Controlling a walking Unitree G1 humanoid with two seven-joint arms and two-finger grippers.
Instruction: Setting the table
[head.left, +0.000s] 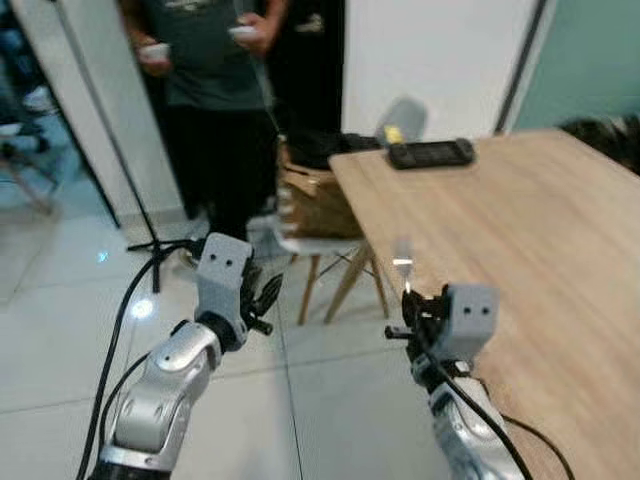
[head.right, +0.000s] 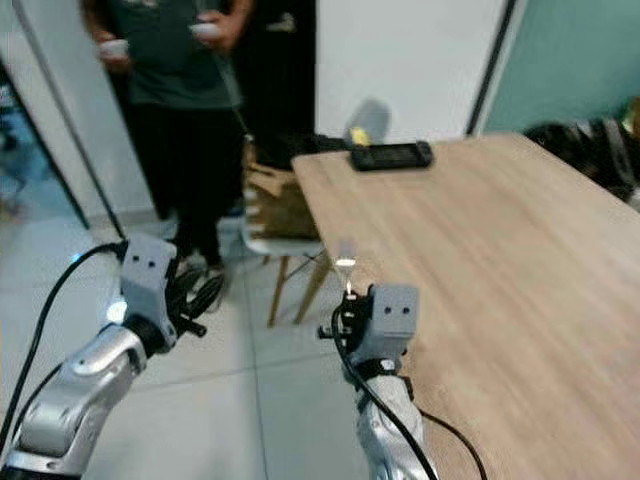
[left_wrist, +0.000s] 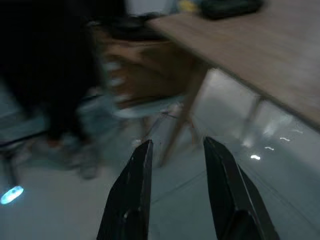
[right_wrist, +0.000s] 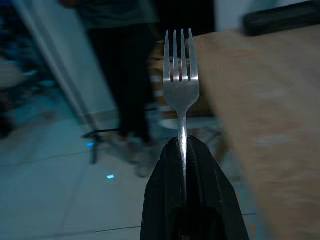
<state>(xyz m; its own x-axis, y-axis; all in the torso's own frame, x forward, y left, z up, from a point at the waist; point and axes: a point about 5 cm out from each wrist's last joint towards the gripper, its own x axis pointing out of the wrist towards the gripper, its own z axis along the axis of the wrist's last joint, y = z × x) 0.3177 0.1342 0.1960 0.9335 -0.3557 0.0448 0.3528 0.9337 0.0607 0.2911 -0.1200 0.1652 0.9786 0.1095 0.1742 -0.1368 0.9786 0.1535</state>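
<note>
Clamped between the two black fingers of my right gripper (right_wrist: 182, 150), the silver metal fork (right_wrist: 181, 80) points tines up at the near edge of the light wooden table (head.left: 520, 230); my left gripper (left_wrist: 175, 165), fingers apart, hangs beside over the floor.

Head stereo pair: looking forward and down from above both arms, wooden table (head.left: 520, 230) filling the right half of the frame, tiled floor (head.left: 60, 330) lower left, a standing person (head.left: 205, 60) at the upper left. Left wrist view: low, close behind its two parted fingers (left_wrist: 132, 195), facing the table edge and chair legs. Right wrist view: close along closed fingers holding a fork (right_wrist: 181, 85), facing the same table corner and person.
</note>
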